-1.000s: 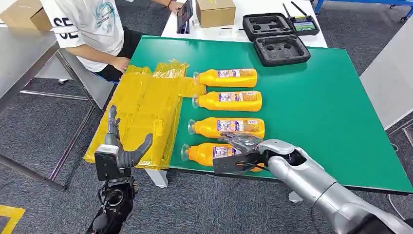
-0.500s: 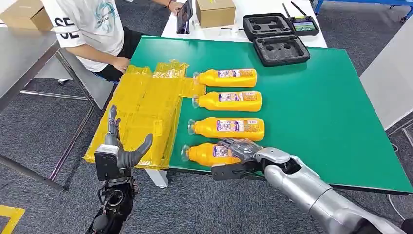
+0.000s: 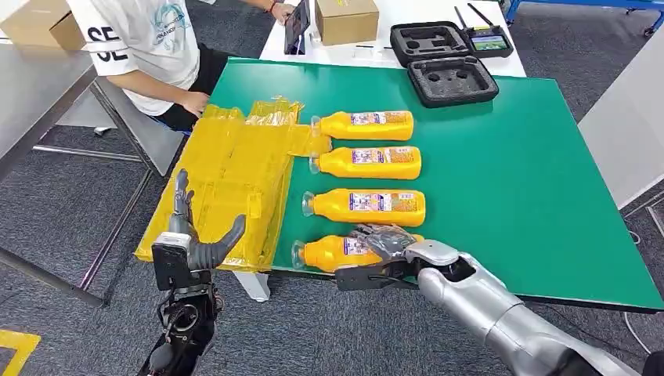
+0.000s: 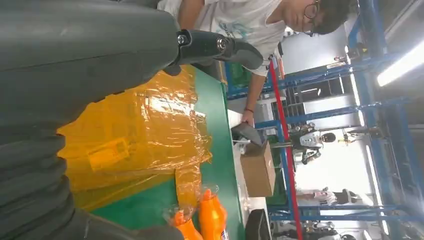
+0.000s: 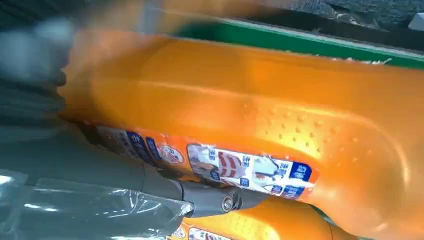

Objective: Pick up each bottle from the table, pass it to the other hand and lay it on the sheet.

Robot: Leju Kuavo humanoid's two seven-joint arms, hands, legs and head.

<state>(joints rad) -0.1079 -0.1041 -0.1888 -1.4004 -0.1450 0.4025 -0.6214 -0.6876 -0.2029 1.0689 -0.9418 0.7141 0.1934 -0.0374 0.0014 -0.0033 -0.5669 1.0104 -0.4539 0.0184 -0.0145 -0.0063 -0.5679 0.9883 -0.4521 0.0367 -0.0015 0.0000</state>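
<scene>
My right hand point(image 3: 381, 249) is wrapped around the nearest bottle point(image 3: 338, 251), fingers over the top of its body and thumb underneath at the table's point(image 3: 517, 180) near edge. The bottle lies on its side right at that edge, cap pointing toward my left hand point(image 3: 192, 239), which waits off the table beside the yellow sheet point(image 3: 235, 172) with its fingers spread and nothing in them. Three more bottles lie in a row beyond my right hand, farther up the table.

From the right wrist view the bottle point(image 5: 280, 120) looks like smooth glossy plastic, full of orange liquid, so I judge it fairly heavy for its size and slippery. The body is broad and should be stiff enough to squeeze; the label band in the middle is the best place to hold, near its balance point. The neck would be too narrow and let it swing. For the handover, my left hand should take the cap end
</scene>
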